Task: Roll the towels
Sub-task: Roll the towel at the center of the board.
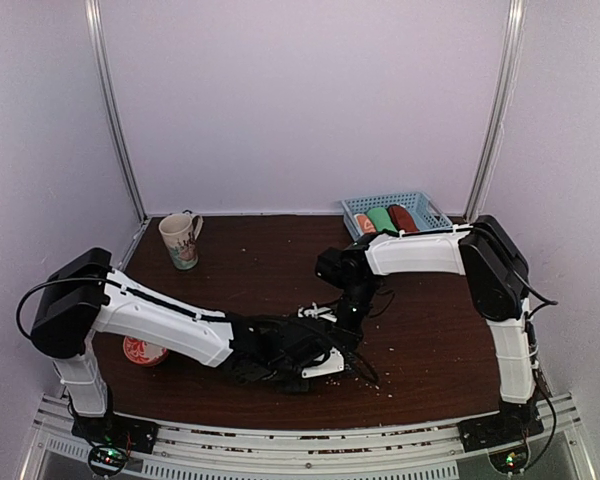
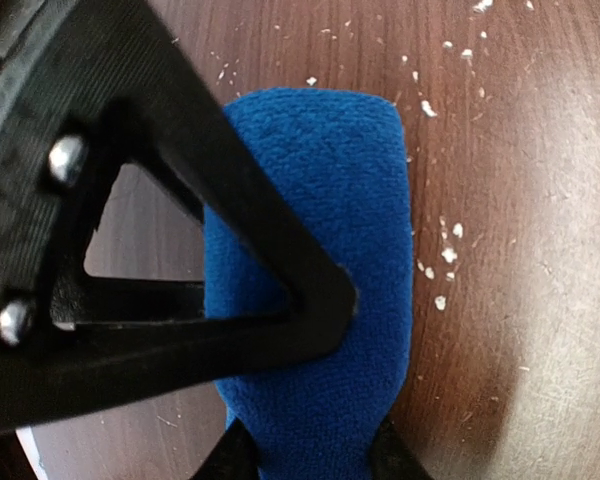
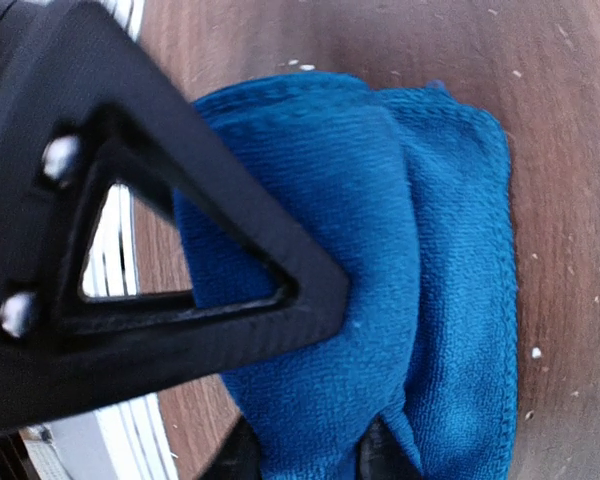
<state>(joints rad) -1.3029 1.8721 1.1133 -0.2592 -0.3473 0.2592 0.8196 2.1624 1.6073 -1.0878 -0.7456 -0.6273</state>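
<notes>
Partly rolled blue towel (image 3: 380, 200)

Both arms meet at the blue towel (image 2: 330, 180). The left arm (image 1: 160, 320) lies low, stretched out toward it, with the left gripper (image 2: 320, 390) pinching it between its jaws. The right arm (image 1: 420, 250) has its elbow up and wrist bent down onto it. The right gripper (image 3: 315, 380) straddles it too, can't tell how tight.

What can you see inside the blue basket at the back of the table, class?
Three rolled towels lie side by side in the blue basket: an orange-and-white roll, a green roll and a rust-brown roll. The right arm covers their near ends.
</notes>
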